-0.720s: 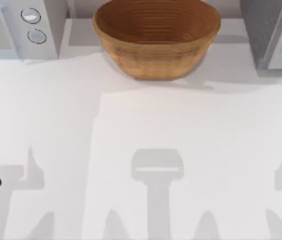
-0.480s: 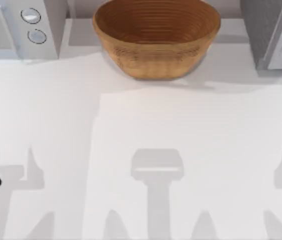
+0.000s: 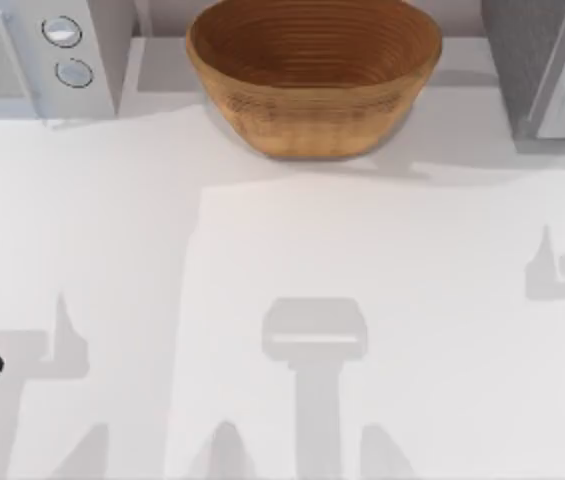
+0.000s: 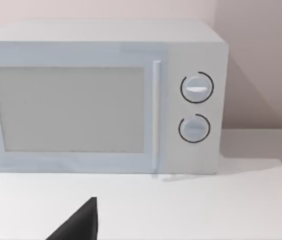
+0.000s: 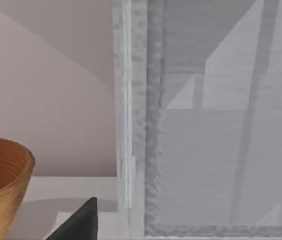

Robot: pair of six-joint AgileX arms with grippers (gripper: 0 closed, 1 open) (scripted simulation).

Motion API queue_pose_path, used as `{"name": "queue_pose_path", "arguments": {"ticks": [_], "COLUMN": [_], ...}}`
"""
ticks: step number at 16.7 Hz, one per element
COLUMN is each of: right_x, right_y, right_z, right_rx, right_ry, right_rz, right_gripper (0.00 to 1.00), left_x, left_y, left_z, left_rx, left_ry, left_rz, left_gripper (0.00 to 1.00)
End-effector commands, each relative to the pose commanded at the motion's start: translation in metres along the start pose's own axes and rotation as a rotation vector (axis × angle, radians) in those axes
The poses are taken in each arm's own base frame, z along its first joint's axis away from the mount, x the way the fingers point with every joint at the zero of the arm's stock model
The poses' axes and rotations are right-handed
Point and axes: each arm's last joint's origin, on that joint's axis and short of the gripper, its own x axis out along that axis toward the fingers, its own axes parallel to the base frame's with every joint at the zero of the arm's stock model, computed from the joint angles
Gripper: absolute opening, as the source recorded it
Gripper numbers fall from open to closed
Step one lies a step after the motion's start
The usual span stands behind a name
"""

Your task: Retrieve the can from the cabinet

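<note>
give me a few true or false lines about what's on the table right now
1. A woven bowl sits at the back middle of the table. True.
2. The microwave has three dials. False: it has two, one above the other.
3. The microwave door is shut. True.
4. The bowl holds a can. False: its inside is bare in the top view.
5. The cabinet stands at the table's left. False: it is at the back right; the microwave is at the left.

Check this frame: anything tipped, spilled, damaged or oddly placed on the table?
Nothing stands out. The woven bowl sits upright at the table's far edge, between the microwave at the left, door shut, and the grey cabinet at the right. The white tabletop shows no spill or damage.
</note>
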Motion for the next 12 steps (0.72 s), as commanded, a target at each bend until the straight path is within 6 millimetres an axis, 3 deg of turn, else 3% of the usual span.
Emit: {"name": "queue_pose_path", "arguments": {"ticks": [4, 7, 9, 12], "right_x": [0.022, 0.044, 0.062, 0.091], "right_y": [0.008, 0.016, 0.023, 0.032], "right_z": [0.101, 0.163, 0.19, 0.21], "right_rx": [0.005, 0.013, 0.015, 0.012], "right_ry": [-0.062, -0.108, -0.114, -0.089], "right_rz": [0.001, 0.003, 0.005, 0.006], "right_gripper": [1.0, 1.0, 1.0, 1.0], "left_x": [0.0, 0.0, 0.0, 0.0], "left_y": [0.0, 0.0, 0.0, 0.0], "left_z": [0.0, 0.0, 0.0, 0.0], "left_rx": [0.0, 0.0, 0.0, 0.0], "left_ry": [0.0, 0.0, 0.0, 0.0], "left_rz": [0.0, 0.0, 0.0, 0.0], "left_gripper": [1.0, 1.0, 1.0, 1.0]}}
